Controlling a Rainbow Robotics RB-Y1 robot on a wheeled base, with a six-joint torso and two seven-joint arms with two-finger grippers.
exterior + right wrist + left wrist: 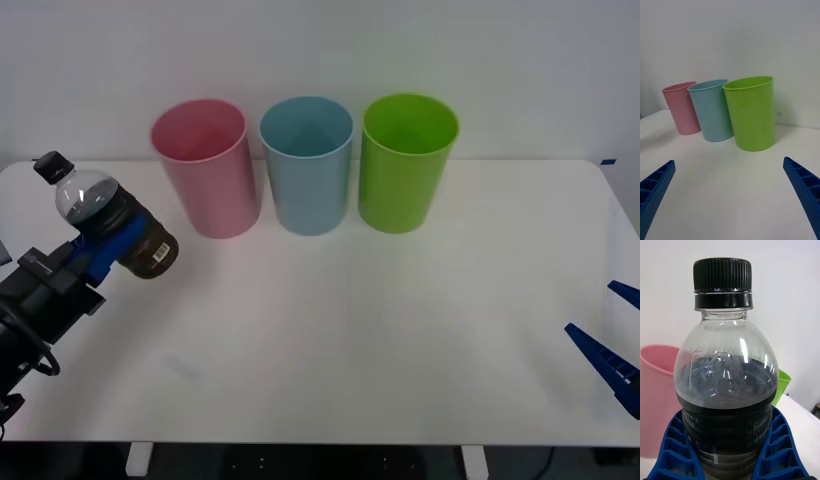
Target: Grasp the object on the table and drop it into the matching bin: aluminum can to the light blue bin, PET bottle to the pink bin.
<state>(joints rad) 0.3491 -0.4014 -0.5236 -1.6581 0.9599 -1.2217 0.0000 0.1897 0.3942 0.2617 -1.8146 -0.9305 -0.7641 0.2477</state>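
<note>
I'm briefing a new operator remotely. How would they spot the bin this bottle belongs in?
Three tall bins stand in a row at the far edge of the white table. The pink bin is leftmost, nearest the left gripper holding the bottle; its neighbours are light blue and green.

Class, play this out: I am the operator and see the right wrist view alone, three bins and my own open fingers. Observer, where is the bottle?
Observer: The PET bottle is clamped in the left gripper, off the table, at its left side.
Operator: How is it tilted?
Observer: Its black cap leans away from the pink bin.
Operator: Is it over that bin yet?
Observer: No, it hangs left of it. The right gripper waits at the table's right edge.
</note>
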